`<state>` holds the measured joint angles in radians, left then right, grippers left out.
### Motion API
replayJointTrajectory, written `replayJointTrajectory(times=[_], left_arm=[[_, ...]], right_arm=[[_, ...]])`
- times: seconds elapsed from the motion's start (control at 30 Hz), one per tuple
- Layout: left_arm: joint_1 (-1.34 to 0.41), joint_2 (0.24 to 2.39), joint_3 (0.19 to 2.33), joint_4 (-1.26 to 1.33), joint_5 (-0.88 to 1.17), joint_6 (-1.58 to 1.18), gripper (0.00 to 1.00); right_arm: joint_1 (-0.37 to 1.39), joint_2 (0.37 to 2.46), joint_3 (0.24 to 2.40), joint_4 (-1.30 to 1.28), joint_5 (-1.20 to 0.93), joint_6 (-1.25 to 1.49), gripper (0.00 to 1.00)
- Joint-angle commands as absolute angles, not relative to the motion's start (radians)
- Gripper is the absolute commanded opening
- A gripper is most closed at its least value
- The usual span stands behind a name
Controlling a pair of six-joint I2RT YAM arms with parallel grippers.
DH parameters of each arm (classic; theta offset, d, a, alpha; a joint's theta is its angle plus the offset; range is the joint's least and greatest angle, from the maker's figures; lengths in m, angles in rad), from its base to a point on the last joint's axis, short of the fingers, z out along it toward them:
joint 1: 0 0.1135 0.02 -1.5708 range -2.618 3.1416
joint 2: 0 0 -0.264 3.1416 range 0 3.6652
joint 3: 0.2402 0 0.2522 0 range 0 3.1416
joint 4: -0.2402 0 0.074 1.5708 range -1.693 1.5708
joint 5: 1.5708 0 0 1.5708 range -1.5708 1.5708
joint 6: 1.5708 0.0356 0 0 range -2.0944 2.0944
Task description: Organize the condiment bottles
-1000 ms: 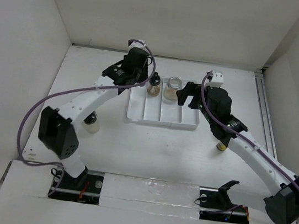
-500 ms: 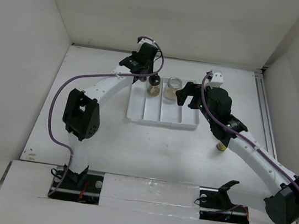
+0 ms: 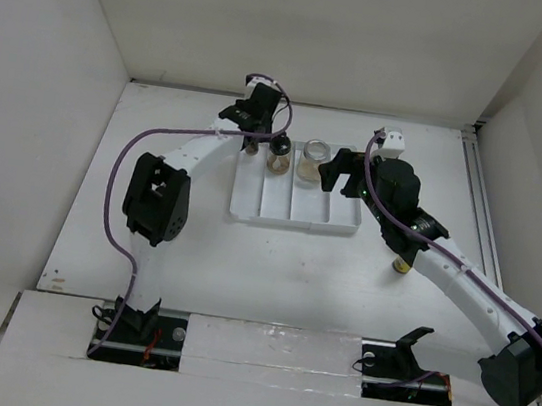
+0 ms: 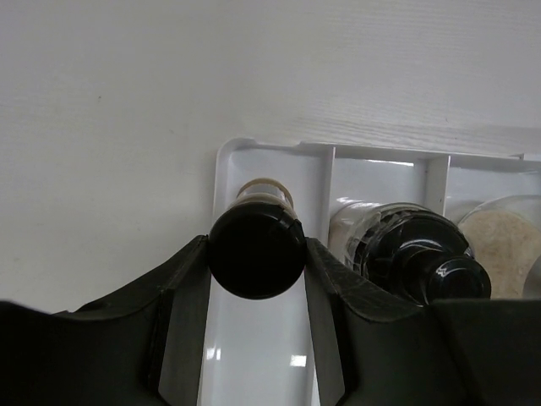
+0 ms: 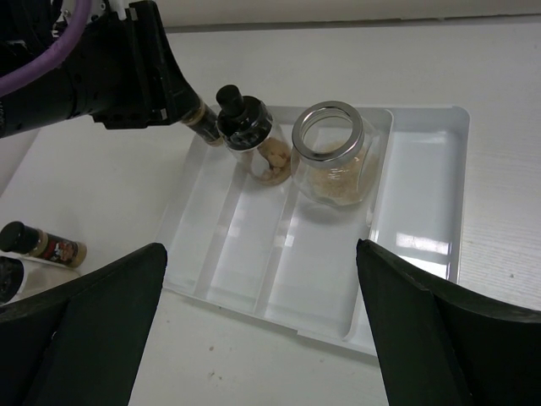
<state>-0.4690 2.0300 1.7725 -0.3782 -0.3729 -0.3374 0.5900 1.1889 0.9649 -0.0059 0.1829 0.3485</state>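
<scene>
The left gripper (image 4: 256, 245) clamps the slim spice bottle (image 4: 263, 193) by its smooth black cap (image 4: 256, 262), likely light but slip-prone; the right gripper (image 5: 260, 254) stands wide open, empty.

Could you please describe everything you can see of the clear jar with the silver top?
The clear jar looks like glass, with a silver ring at its top and pale beige grains filling its lower part. It stands upright at the far end of the white tray, beside a black-capped jar; no jaws touch it.
</scene>
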Motion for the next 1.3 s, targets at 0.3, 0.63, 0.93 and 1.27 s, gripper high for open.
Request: replayJointTrajectory(times=[0.3,0.63,0.93,1.27], left_arm=[[-0.442,2.060,1.732,-0.291,-0.324,-0.360,0.40],[-0.442,1.957,1.784,-0.337,-0.324,-0.360,0.74],[-0.442,1.691,1.698,-0.477,-0.428,-0.319,0.66],[-0.207,1.299,1.139,-0.558,-0.318,-0.391,0.61]], right_arm=[[0.588,1.172,0.960,0.055,0.175,0.357,0.99],[0.588,1.172,0.960,0.064,0.166,0.357,0.99],[0.597,1.181,0.960,0.064,0.166,0.357,0.99],[0.606,1.181,0.960,0.064,0.141,0.357,0.99]])
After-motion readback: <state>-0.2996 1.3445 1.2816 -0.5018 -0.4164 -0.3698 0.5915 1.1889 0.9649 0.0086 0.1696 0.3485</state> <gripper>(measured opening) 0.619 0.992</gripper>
